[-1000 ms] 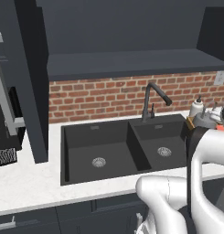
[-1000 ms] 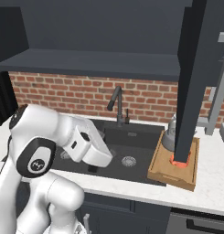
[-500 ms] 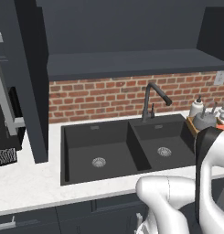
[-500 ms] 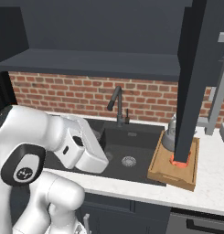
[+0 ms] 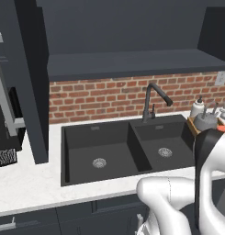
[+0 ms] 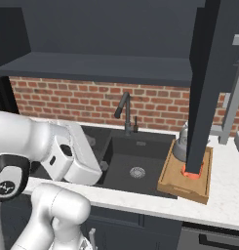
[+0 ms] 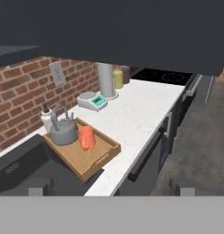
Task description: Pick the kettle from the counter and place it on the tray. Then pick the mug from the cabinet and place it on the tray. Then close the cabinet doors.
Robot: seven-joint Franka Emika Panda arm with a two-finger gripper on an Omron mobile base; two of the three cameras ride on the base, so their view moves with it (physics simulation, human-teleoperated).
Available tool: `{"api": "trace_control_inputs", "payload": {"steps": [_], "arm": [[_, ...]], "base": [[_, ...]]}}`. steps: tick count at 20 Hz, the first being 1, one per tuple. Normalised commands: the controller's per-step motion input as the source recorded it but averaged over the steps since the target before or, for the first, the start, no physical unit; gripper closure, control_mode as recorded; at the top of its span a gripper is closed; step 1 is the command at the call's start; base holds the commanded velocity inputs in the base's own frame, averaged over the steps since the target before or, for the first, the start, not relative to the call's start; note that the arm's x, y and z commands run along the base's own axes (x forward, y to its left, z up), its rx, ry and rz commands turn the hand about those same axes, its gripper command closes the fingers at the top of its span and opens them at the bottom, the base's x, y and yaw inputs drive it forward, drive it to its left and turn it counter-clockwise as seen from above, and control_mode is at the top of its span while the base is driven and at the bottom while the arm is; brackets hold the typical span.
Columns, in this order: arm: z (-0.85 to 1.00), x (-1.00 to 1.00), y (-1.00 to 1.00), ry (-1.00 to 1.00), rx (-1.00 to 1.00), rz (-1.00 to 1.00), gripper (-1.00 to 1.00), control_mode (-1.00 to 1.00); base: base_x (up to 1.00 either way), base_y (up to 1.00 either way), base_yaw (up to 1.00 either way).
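1. We are looking at the kettle (image 7: 63, 131) sitting on the tray (image 7: 98, 161), at its back end towards the brick wall (image 7: 22, 98); in the left base view the kettle (image 5: 206, 121) is peeking out above our arm, and in the right base view its grey side (image 6: 180, 146) is showing just left of the door (image 6: 205, 83). We are judging the first step done.
2. We are seeing the mug (image 7: 86, 137) on the tray too, just beside the kettle and nearer the counter's front edge; whether the two are touching we cannot tell. In the right base view the mug (image 6: 191, 170) is showing as an orange patch below the door's lower edge. We are counting the second step done as well.
3. We are taking the tall dark panel hanging in front of the tray (image 6: 182, 185) for a cabinet door swung open, so closing the doors is what we are judging to be left.
4. We are carrying nothing: the gripper (image 7: 112, 186) is standing fully open, its tips well apart and away from the tray and the doors.
5. Around the tray we are noting the soap bottle (image 7: 46, 118) behind the kettle, the sink (image 5: 127, 149) to one side, and the scale (image 7: 93, 101) farther along the counter (image 7: 141, 112).
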Motion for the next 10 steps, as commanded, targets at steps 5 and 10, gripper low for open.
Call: {"api": "trace_control_inputs", "payload": {"steps": [5,10], "arm": [[0.18,-0.25,0.15,-0.02,0.0,0.0,-1.0,-1.0],[0.2,-0.24,0.11,-0.04,0.0,0.0,-1.0,-1.0]], "base": [[0.0,0.0,0.0],[0.0,0.0,0.0]]}}
